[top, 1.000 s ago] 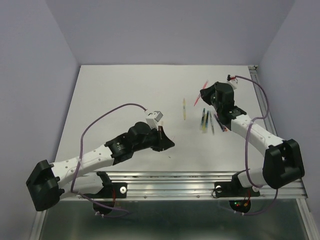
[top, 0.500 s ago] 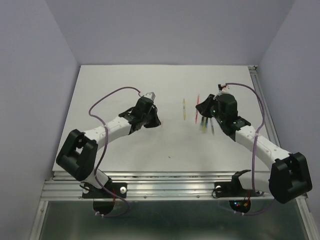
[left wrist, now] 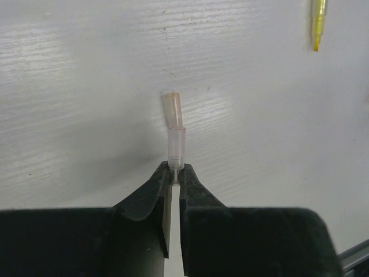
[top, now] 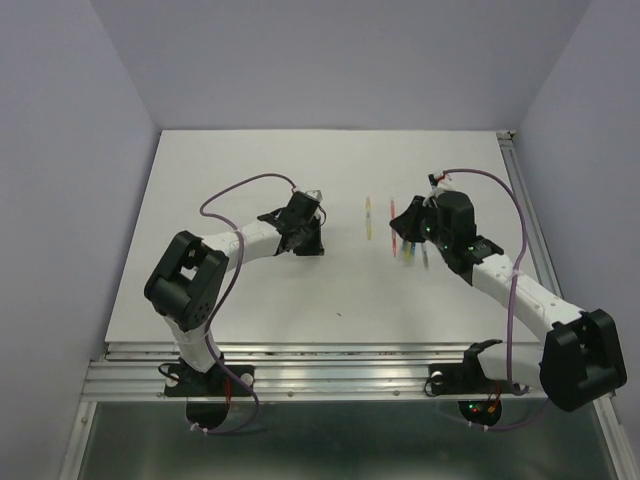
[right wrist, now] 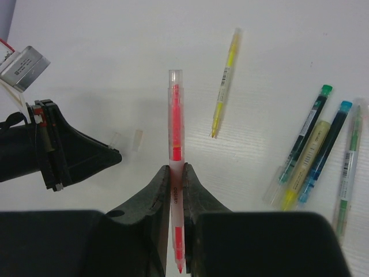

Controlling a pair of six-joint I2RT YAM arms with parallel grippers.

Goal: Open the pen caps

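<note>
Two pale, translucent caps are being shown, one of them lying on the white table. The nearer one's thin end is sitting at the tips of the left gripper, whose jaws are nearly closed; whether it is being gripped cannot be told. A red pen, capped in clear plastic, is being clamped by the right gripper, its middle hidden between the jaws. From above, the caps cannot be made out.
</note>
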